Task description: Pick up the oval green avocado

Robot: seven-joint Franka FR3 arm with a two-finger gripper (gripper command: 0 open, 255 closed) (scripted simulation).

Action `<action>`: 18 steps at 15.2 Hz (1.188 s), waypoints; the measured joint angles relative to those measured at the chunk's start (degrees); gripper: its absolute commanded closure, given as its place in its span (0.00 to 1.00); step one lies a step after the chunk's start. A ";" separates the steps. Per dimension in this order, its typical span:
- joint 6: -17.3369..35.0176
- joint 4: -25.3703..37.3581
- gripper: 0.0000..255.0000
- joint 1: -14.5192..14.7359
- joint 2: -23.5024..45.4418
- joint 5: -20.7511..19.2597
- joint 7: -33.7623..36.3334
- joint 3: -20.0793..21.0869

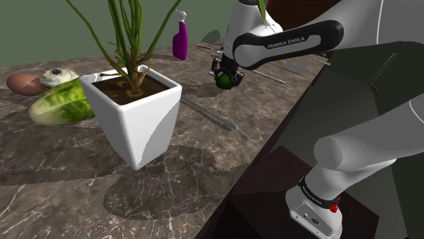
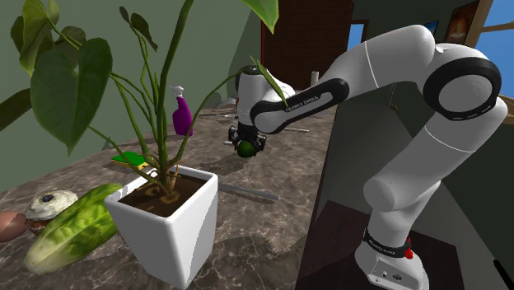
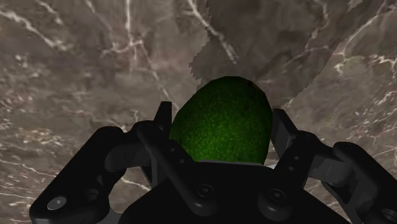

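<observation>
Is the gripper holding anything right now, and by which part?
Yes. The all-black two-finger gripper clasps the oval dark green avocado between its fingers, one on each long side.

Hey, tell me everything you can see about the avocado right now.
The avocado is oval, dark green, with finely speckled, rough-looking skin, and it is whole. It is clasped between the two black fingers of the gripper, one on each side, with its rounded end pointing away from the hand. It seems to hang above the brown marbled counter without touching it, and its shadow falls on the surface beneath. Nothing else touches it.
</observation>
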 measured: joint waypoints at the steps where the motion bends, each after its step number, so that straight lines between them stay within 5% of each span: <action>1: 0.00 0.01 1.00 -0.01 0.02 -0.01 0.01 0.01; 18: -8.98 7.19 1.00 0.71 -2.20 1.95 -3.25 -2.29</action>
